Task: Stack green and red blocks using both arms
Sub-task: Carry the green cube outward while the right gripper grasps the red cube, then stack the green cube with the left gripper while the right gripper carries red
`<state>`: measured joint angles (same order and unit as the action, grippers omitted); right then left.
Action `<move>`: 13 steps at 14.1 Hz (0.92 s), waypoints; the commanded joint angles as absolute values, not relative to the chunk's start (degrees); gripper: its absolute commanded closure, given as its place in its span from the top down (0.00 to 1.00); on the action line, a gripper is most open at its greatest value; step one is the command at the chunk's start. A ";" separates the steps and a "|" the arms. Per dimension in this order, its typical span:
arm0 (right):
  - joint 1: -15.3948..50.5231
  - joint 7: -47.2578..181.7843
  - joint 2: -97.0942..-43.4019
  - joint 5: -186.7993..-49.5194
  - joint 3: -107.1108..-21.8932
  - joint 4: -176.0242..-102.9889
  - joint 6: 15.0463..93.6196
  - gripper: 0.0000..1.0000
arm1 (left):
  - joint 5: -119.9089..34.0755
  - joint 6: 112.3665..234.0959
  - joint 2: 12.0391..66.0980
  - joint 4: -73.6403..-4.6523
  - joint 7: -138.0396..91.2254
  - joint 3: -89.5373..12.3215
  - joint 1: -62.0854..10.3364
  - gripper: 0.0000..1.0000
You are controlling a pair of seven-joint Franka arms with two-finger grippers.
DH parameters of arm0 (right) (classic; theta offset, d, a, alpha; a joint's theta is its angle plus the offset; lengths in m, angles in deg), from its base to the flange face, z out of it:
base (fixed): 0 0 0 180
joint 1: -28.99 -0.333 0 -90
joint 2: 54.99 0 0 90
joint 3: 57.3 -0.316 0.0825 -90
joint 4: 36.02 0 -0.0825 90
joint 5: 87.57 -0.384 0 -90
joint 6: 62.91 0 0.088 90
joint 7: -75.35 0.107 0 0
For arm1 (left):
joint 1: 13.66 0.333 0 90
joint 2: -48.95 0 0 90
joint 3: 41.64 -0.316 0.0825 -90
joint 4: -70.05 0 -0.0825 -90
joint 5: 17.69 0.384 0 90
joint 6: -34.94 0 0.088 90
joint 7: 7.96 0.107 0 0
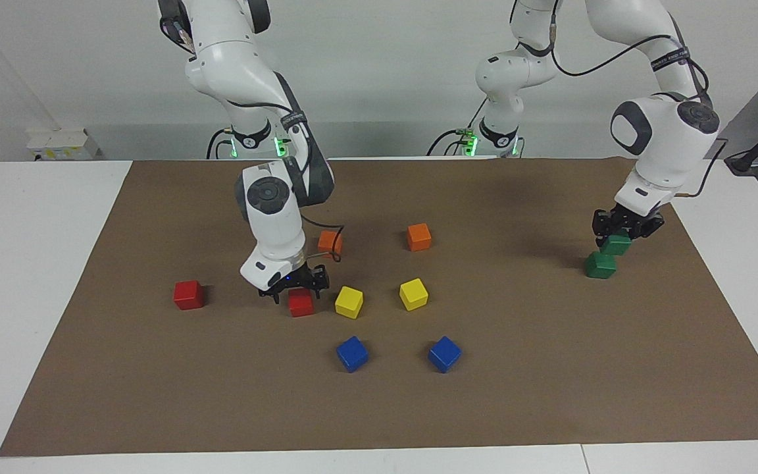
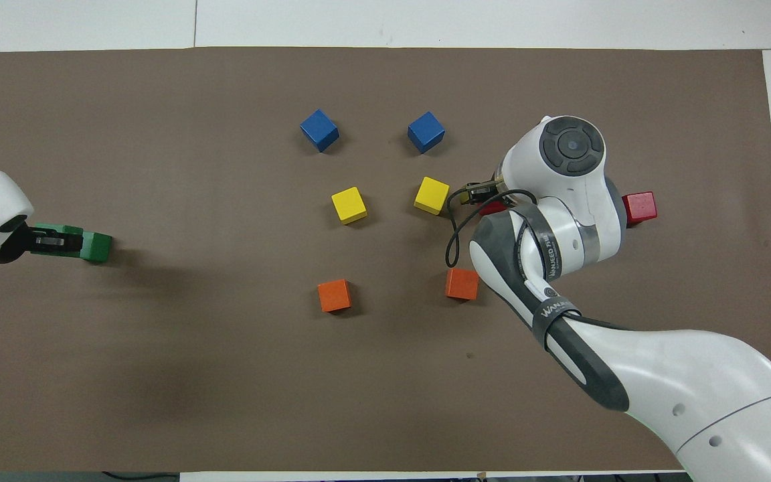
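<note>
My left gripper (image 1: 619, 236) is shut on a dark green block (image 1: 614, 247) near the left arm's end of the mat. It hangs low over the edge of the second green block (image 1: 599, 266) on the mat, offset to one side; I cannot tell whether they touch. In the overhead view the left gripper (image 2: 49, 241) and its block partly cover that resting green block (image 2: 98, 246). My right gripper (image 1: 293, 287) is open, just above a red block (image 1: 301, 303) beside a yellow cube. The other red block (image 1: 189, 294) sits alone toward the right arm's end.
Two yellow cubes (image 1: 349, 302) (image 1: 413, 293), two blue cubes (image 1: 352, 353) (image 1: 445, 353) and two orange cubes (image 1: 418, 236) (image 1: 330, 242) lie in the middle of the brown mat (image 1: 550, 368). The nearest yellow cube is close beside the red block under my right gripper.
</note>
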<state>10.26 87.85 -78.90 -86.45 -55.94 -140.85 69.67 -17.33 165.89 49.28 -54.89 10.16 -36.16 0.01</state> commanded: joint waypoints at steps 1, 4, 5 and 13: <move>10.27 86.51 -78.46 -86.60 -56.07 -143.51 72.17 1.00 | -19.01 169.49 49.75 -57.21 11.81 -35.75 1.28 0.00; 10.27 86.86 -78.99 -86.60 -56.07 -143.51 73.84 0.96 | -19.63 172.04 47.12 -57.30 11.81 -35.75 1.55 0.00; 10.27 86.86 -78.99 -86.60 -56.07 -143.51 73.84 0.82 | -19.63 172.65 46.67 -57.30 11.81 -35.75 1.55 0.00; 12.98 86.51 -76.02 -86.60 -55.90 -138.58 63.57 0.00 | -21.03 174.07 43.77 -56.95 11.72 -35.83 2.25 0.00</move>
